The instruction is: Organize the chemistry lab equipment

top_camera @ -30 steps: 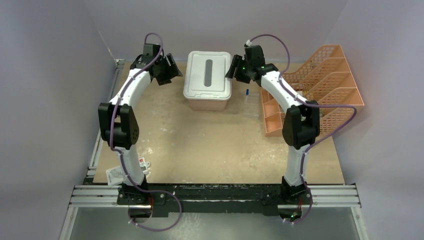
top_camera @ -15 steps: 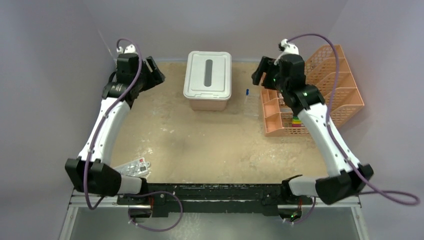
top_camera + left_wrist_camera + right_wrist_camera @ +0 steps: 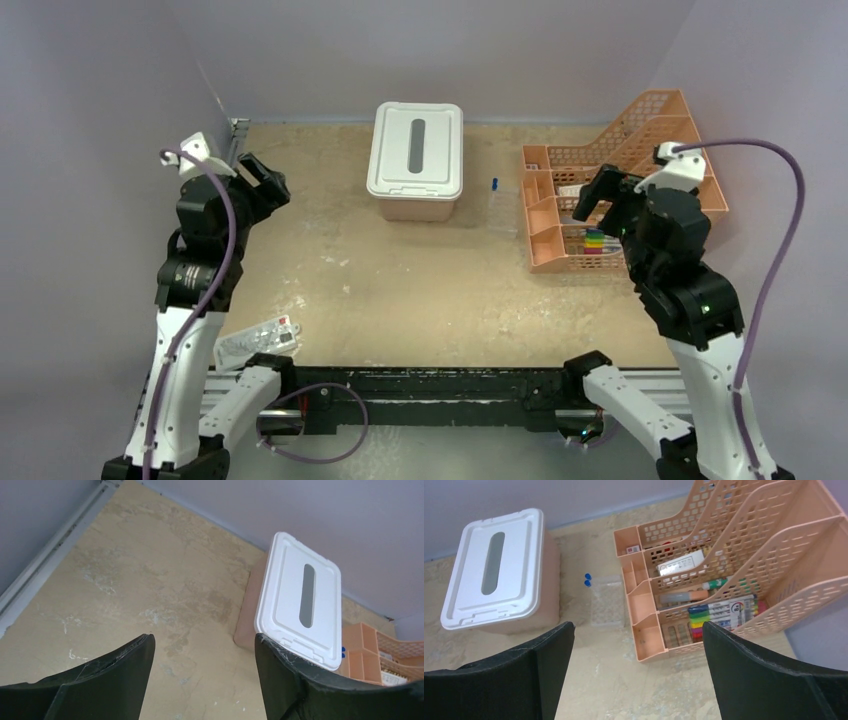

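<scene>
Your left claw (image 3: 265, 180) hangs spread and empty over the far left of the table (image 3: 420, 290) in the overhead view, well apart from the pink tub (image 3: 415, 205), which sits under its white lid (image 3: 416, 150) at the far middle. Your right claw (image 3: 598, 195) is spread too, with nothing in it, and shows against the orange mesh racks (image 3: 640, 130) on the right. Between tub and racks a clear plastic piece (image 3: 503, 200) lies flat on the table with a blue cap (image 3: 494, 184) at its far corner. A white packet (image 3: 258, 338) lies at the near left edge, just beside the left arm's base. From the left wrist you see the left claw (image 3: 203, 640) with its dark fingers (image 3: 100, 680) wide apart and bare table between them. The pink tub (image 3: 247, 615) stands ahead to the right, lid (image 3: 300, 600) on, with a corner of the orange racks (image 3: 370, 650) beyond it. From the right wrist, the right claw (image 3: 638, 627) gapes wide over the table. The clear plastic piece (image 3: 605, 605) lies between the fingers (image 3: 764, 680) in the picture but well below them, just beside the racks (image 3: 724, 545), with two blue caps (image 3: 587, 580) at its far left corner. The tub's lid (image 3: 494, 575) is to the left. Coloured markers (image 3: 719, 612) and a white box (image 3: 680, 562) lie in the rack compartments.
</scene>
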Robot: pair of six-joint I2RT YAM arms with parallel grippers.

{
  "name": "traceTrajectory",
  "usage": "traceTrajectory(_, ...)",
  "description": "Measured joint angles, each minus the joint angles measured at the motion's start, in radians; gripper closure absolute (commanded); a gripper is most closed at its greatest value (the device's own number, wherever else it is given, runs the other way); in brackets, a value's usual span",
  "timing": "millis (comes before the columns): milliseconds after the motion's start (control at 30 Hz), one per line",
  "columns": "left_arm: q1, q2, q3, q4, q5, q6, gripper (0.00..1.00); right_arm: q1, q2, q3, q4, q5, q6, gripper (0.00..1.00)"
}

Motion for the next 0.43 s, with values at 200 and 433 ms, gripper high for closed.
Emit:
traceTrajectory(200,0.000,-0.075,0.016,-0.025,-0.071,0.003,0.25,0.000,-0.070,0.014,-0.019,0.083,-0.019,0.01)
traceTrajectory(433,0.000,-0.081,0.049,-0.061,-0.095,0.027,0.21,0.000,-0.093,0.020,-0.033,0.100,-0.018,0.01)
